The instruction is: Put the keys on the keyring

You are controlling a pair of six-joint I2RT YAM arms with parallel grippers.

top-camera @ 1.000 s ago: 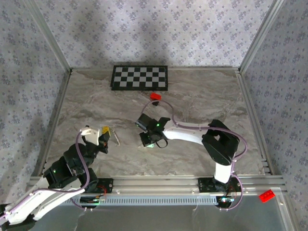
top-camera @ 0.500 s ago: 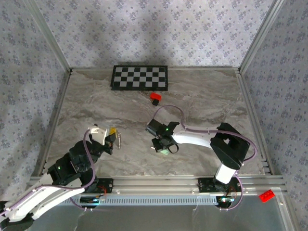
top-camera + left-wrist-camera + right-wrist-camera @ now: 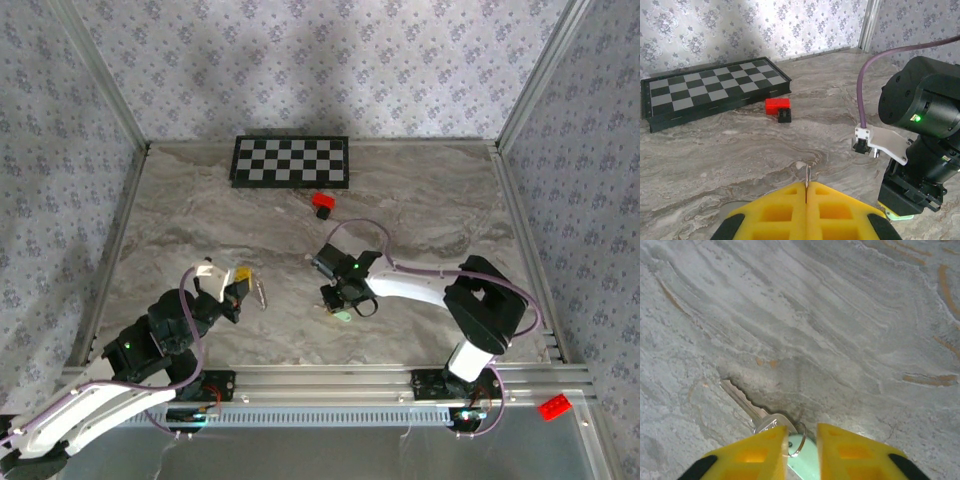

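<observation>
While shifting rightward over the last second, now cracking the right gripper apart and leaving the key flat on the table, with its mint head between the fingers. Looking like a let-go, so probably regripping before any threading. Still pinching the keyring, edge-up, in the pressed-shut left gripper. Getting loads of bare marble between the two; staying well off the red block, chessboard and side rails.
</observation>
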